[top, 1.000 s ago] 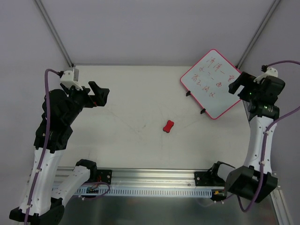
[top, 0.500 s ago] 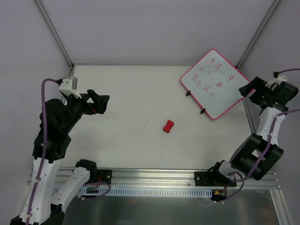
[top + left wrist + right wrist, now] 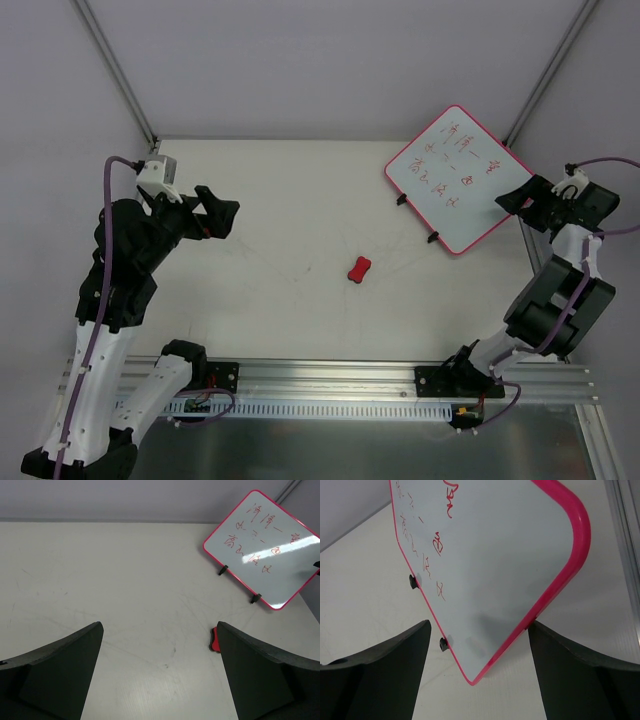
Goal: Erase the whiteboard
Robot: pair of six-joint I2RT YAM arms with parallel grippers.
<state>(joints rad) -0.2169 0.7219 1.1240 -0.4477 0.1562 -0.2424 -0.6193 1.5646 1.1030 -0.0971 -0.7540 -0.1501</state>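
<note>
My right gripper point(image 3: 518, 197) is spread and empty at the right edge of the whiteboard point(image 3: 455, 175), upper right of the frame. My left gripper point(image 3: 220, 212), at the left, is also spread and empty. I judge a nudge could skate the glossy, pink-framed board across the smooth table point(image 3: 280, 200). The red bone-shaped eraser point(image 3: 359, 269) lies mid-frame.

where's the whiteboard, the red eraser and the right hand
whiteboard point(image 3: 458, 178), top view, middle of the white face
red eraser point(image 3: 360, 269), top view, its narrow middle
right hand point(image 3: 516, 196), top view, midway between its fingertips
</note>
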